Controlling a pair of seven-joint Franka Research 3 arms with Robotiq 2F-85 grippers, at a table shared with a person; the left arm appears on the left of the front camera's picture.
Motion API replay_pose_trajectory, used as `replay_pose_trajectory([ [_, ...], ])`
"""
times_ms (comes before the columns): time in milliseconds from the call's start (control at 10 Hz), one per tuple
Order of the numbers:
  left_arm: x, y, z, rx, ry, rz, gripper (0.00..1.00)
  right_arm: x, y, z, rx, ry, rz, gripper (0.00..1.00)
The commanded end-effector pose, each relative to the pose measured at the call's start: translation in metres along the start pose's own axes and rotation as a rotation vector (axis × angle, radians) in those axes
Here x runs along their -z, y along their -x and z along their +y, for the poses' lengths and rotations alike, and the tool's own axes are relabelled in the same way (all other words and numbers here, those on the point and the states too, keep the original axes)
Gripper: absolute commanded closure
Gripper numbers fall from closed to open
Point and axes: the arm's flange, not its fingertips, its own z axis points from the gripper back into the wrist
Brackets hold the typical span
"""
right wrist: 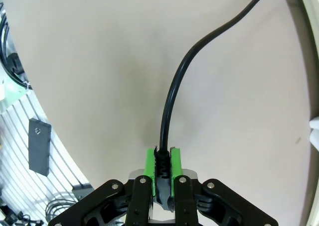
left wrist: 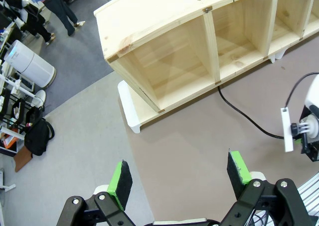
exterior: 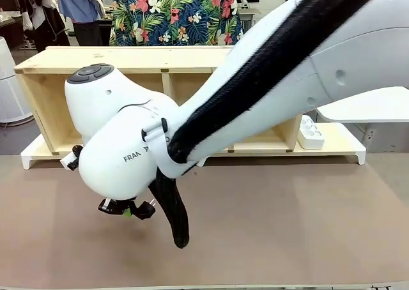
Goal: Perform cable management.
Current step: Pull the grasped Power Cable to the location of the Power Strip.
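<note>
Your right hand (right wrist: 162,161) grips the cable (right wrist: 172,96), which runs ahead over the desk (right wrist: 99,61); left hand (left wrist: 179,176) wide, empty; grasp seems made; next, gather slack.

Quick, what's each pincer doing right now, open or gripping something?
Left pincer: open, holding nothing.
Right pincer: closed on the black cable.

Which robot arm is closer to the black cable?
Right. The right end effector is shut on the cable, touching it. The left end effector hangs open above the table, apart from the cable.
</note>
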Motion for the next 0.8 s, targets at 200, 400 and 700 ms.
replay_pose_trajectory([
  [200,0.002,-0.003,0.0,-0.016,-0.005,-0.01,0.0,-0.027,0.063,0.028,0.104,0.065,-0.083,0.85],
  [400,0.002,-0.003,0.0,-0.016,-0.005,-0.01,0.0,-0.035,0.083,0.039,0.13,0.082,-0.092,0.85],
  [700,0.002,-0.003,0.0,-0.016,-0.005,-0.01,0.0,-0.04,0.109,0.056,0.149,0.111,-0.13,0.85],
])
